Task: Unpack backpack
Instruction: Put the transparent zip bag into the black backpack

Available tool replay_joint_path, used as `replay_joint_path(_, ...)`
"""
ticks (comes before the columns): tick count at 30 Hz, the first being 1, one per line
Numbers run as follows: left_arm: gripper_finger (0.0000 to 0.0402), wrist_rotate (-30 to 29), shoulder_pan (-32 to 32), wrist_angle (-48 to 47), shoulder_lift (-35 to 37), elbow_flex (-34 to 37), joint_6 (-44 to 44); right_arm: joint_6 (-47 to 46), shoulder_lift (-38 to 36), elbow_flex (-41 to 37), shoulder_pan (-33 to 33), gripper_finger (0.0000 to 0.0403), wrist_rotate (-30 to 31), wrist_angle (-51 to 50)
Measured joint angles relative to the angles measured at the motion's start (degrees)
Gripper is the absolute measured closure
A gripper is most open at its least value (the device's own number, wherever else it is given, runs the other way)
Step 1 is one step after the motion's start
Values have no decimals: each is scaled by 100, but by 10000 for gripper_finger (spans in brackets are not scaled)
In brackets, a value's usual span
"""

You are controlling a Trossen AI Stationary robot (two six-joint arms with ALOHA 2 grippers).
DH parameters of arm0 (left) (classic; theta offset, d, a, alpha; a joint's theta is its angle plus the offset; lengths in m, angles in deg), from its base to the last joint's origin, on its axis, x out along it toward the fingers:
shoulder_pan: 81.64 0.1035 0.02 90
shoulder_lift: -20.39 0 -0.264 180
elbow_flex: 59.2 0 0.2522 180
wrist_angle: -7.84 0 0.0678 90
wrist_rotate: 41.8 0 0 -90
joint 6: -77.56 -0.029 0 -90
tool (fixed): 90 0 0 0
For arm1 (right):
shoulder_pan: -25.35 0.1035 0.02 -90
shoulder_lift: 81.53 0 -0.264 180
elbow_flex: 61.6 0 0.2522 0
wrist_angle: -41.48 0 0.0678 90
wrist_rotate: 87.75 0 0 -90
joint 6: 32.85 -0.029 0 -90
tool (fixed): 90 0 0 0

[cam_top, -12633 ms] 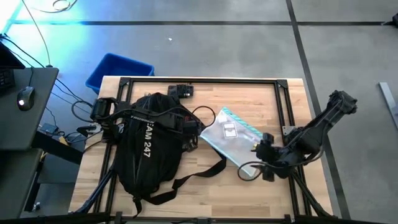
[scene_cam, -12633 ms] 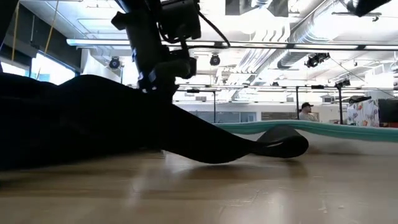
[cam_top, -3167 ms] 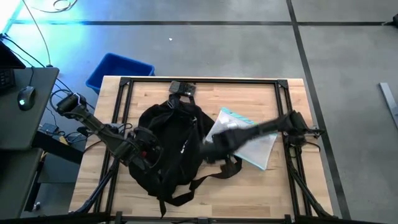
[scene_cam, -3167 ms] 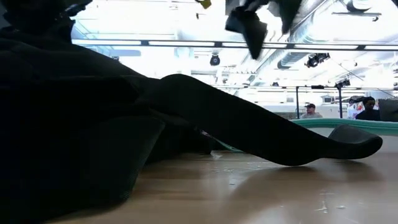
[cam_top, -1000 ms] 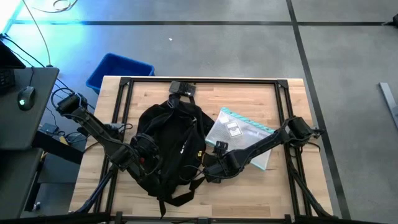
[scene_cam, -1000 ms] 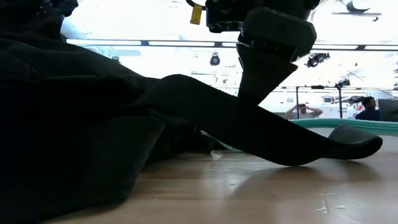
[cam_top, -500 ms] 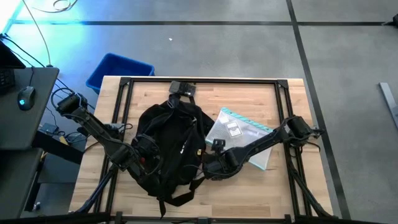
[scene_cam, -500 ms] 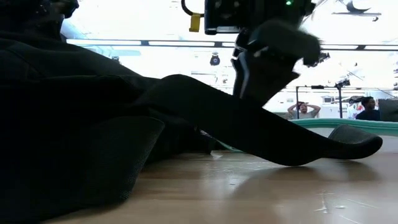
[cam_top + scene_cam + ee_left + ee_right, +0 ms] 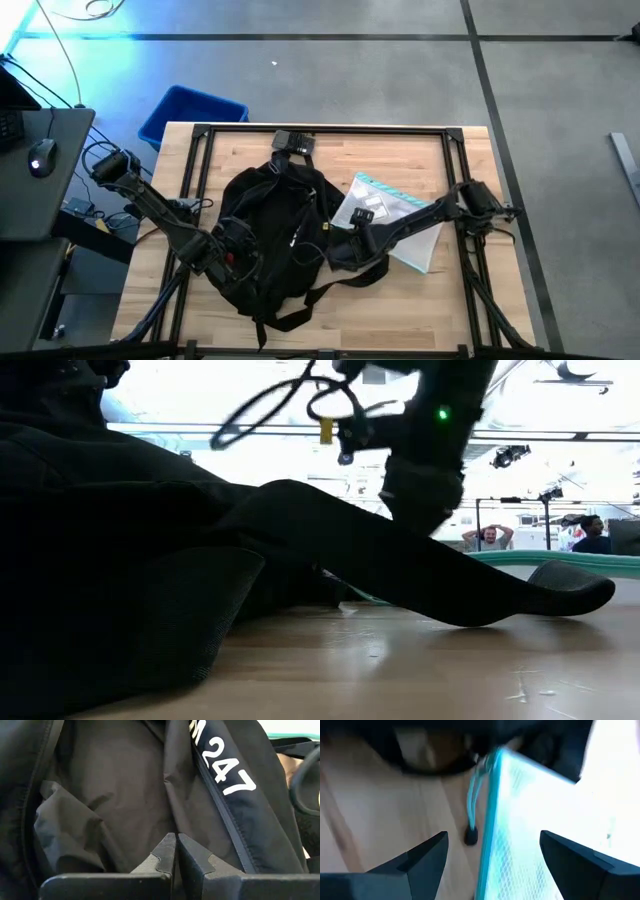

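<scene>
A: Quick one. The backpack [image 9: 270, 235] lies left of centre on the surface [image 9: 450, 300], straps trailing toward the near edge. The left gripper [image 9: 232, 262] is closed at the bag's left side. The left wrist view shows its fingers [image 9: 165, 857] pressed together against dark fabric below the white lettering [image 9: 220, 765]; we can't tell if any cloth is actually pinched.

B: And the right gripper [image 9: 492, 855]?

A: Jaws stand wide apart, nothing between them, right over the mesh pouch [image 9: 395, 220] with the teal edge, which lies just right of the bag. Its zip pull cord [image 9: 472, 815] hangs between the fingers.

B: Risks?

A: We'd say the open fingers could snag a strap [image 9: 400, 575] or the cord, dragging the pouch off the right edge. If the left gripper only has loose cloth, the bag could slide or the opening flop shut when the right arm reaches in.

B: What can't we see?

A: Where the bag's opening is, and whether anything remains inside. The low view is mostly dark bag and strap. The right wrist view is smeared. People [image 9: 487, 540] stand far behind in the room.
</scene>
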Motion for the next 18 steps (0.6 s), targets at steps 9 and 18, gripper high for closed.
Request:
replay_joint_path(9,402,34,3,67,2,-2,48,47,-16,-672,-32,105,-412,134)
replay_joint_path(18,402,11,105,80,2,-2,48,-438,8,-767,-79,105,63,-417)
